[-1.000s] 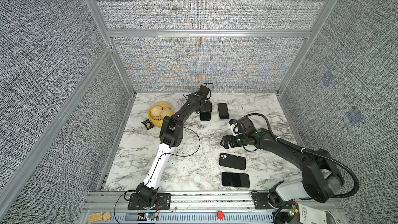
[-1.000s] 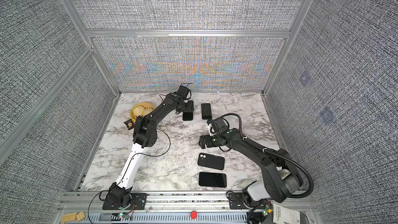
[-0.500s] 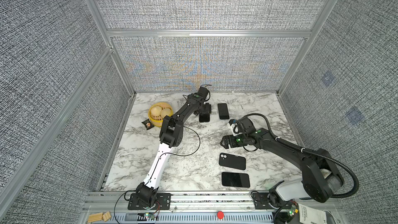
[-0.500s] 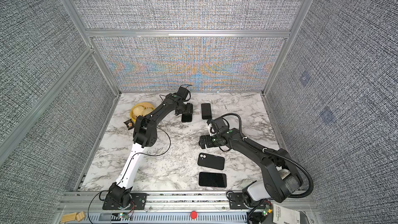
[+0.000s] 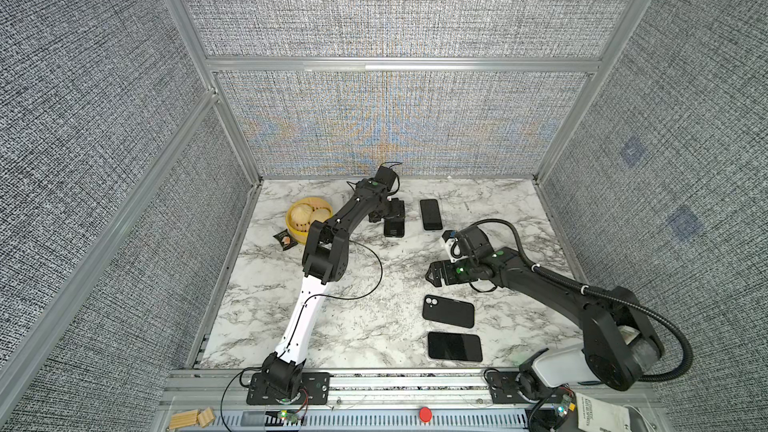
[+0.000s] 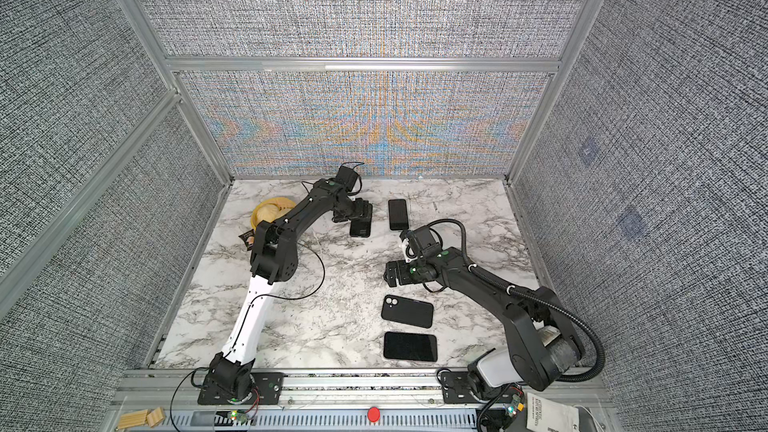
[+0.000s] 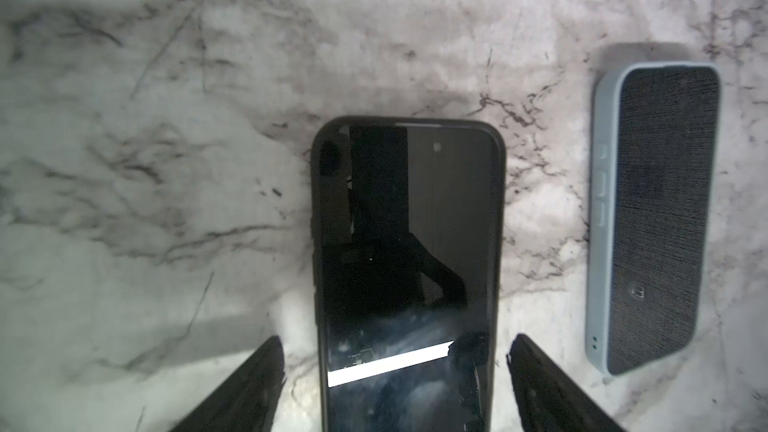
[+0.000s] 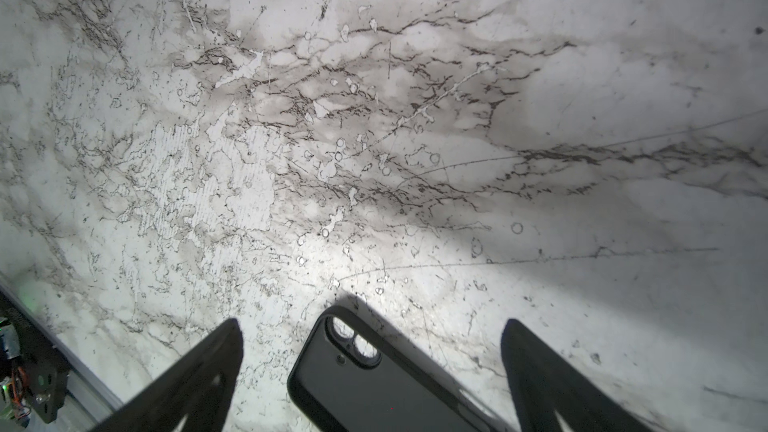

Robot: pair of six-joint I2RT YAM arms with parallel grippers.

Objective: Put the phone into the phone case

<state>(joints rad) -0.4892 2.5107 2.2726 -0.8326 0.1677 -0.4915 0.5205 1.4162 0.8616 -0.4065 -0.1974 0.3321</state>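
Phone lies flat, screen up, between the fingers of the spread left claw; neither finger touches it. Black rim reads as the phone case; corner seating not checkable. Right claw spread, empty, over a second black case.

Risk: a finger catches the rim on retreat and drags or unseats the phone. The grey-backed case nearby could get nudged.

Marble surface scuffed. Grey mesh walls, aluminium frame.
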